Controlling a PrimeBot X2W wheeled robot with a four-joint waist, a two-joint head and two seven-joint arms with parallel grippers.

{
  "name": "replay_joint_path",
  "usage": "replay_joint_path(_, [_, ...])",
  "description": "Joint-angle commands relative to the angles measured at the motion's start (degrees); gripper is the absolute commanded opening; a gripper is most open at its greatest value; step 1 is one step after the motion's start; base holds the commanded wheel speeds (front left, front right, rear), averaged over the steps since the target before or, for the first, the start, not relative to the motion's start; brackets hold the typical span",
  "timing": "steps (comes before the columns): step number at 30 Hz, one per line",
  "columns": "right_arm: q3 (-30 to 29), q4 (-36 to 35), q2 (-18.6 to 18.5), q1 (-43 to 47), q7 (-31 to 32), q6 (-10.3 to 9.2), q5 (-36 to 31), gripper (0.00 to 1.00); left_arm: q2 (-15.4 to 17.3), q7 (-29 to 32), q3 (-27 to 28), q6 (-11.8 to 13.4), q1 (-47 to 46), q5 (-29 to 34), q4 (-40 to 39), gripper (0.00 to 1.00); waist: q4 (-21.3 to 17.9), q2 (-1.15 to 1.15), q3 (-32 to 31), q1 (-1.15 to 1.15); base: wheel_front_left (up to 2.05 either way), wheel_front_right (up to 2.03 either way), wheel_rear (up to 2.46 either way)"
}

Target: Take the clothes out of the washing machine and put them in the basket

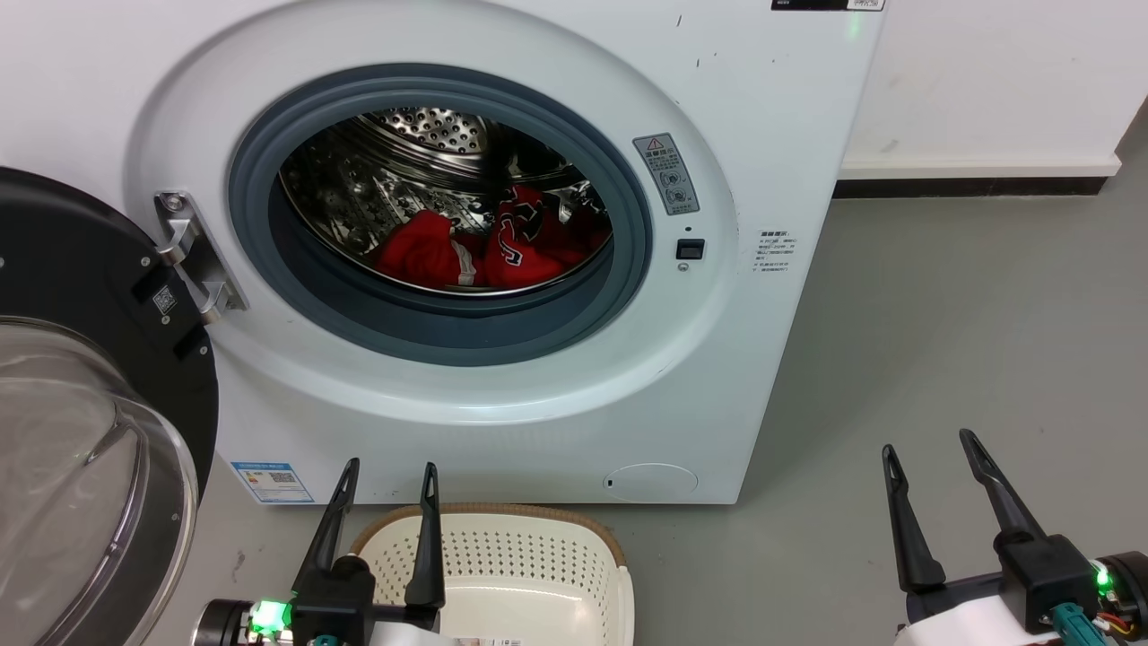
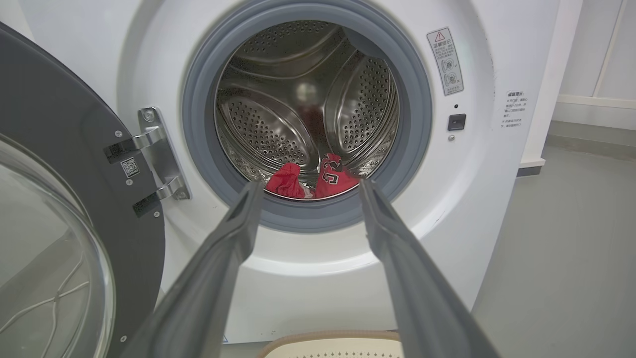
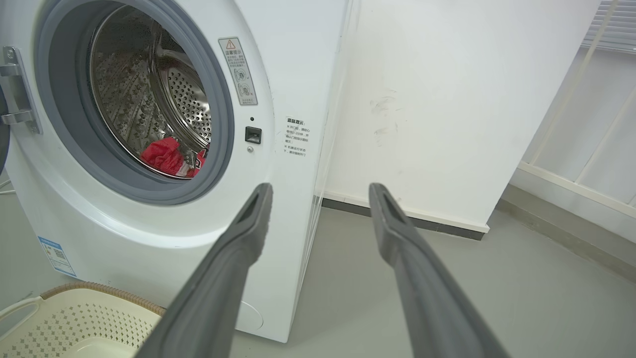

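Note:
The white washing machine [image 1: 502, 395] stands with its porthole uncovered. Two red clothes lie at the bottom of its steel drum: one with white trim [image 1: 421, 256] on the left, one with black-and-white print [image 1: 525, 242] on the right; they also show in the left wrist view [image 2: 310, 180] and the right wrist view [image 3: 169, 157]. The cream basket [image 1: 502, 556] with a tan rim sits on the floor in front of the machine. My left gripper [image 1: 390, 480] is open above the basket's left side, holding nothing. My right gripper [image 1: 933, 449] is open over bare floor to the right of the machine.
The black-rimmed glass door [image 1: 81, 431] is swung wide open at the left, on its metal hinge [image 1: 193, 260]. Grey floor [image 1: 969, 323] spreads to the right of the machine, up to a white wall [image 1: 987, 81] with a dark skirting.

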Motion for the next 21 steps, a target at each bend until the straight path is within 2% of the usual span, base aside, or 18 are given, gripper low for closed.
replay_joint_path(1, [0.06,0.0,-0.07,0.26,-0.13,-0.02,0.3,1.0,0.03,-0.16,0.2,-0.02,0.16,-0.24,0.06,1.0,0.0,0.0,0.03,0.0,0.0,0.0,0.0])
replay_joint_path(10, [-1.55,1.46,-0.05,-0.28,-0.13,-0.03,1.11,1.0,0.53,-0.16,0.23,-0.99,-0.87,-0.12,0.12,1.0,-0.98,0.0,1.73,0.0,0.0,0.0,0.0])
replay_joint_path(13, [-1.8,1.44,-0.04,-1.96,-0.13,-0.02,2.26,1.0,1.69,-0.16,0.77,-1.47,-3.19,0.32,1.06,1.0,-2.25,0.0,5.13,0.0,0.0,0.0,0.0])
replay_joint_path(21, [-1.39,0.13,-0.03,-6.73,-0.12,-0.03,5.29,1.0,7.49,-0.16,3.41,-5.73,-17.53,-0.53,8.98,1.0,-7.75,0.0,17.07,0.0,0.0,0.0,0.0])
